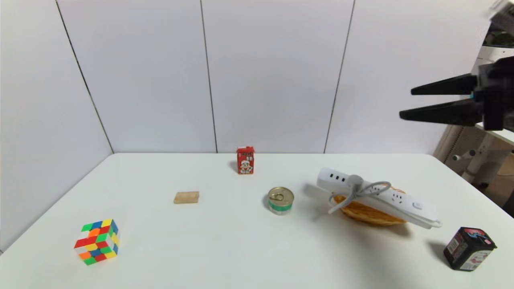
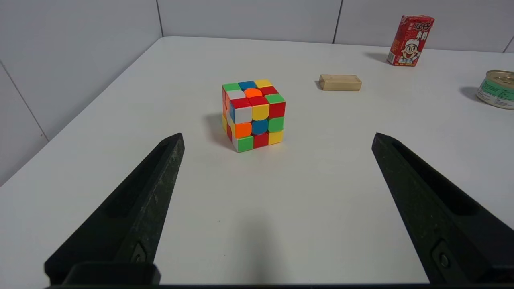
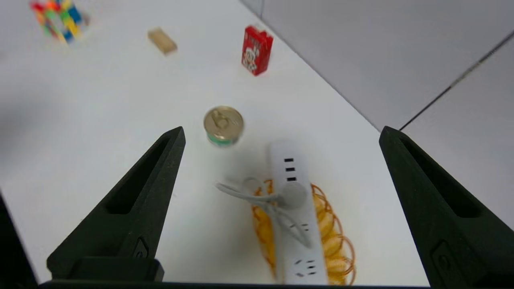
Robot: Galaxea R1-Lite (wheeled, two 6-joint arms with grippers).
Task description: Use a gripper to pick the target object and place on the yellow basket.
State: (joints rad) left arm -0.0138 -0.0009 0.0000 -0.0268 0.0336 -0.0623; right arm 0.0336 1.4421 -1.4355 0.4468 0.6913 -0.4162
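Observation:
The white power strip [image 1: 385,196] lies across the yellow basket [image 1: 363,212] at the table's right, both ends overhanging the rim, its bundled cord and round plug on top. In the right wrist view the power strip [image 3: 299,208] covers the middle of the basket [image 3: 333,241]. My right gripper [image 1: 404,103] hangs high at the right edge, well above and apart from the strip, open and empty; its fingers [image 3: 136,200] stand wide in the right wrist view. My left gripper [image 2: 277,136] is open over the table's near left, short of the colour cube.
A small tin can [image 1: 280,200] stands left of the basket. A red carton [image 1: 245,160] is at the back, a wooden block [image 1: 186,197] mid-left, a colour cube [image 1: 97,241] near left, a black box [image 1: 469,248] near right. Wall panels enclose back and left.

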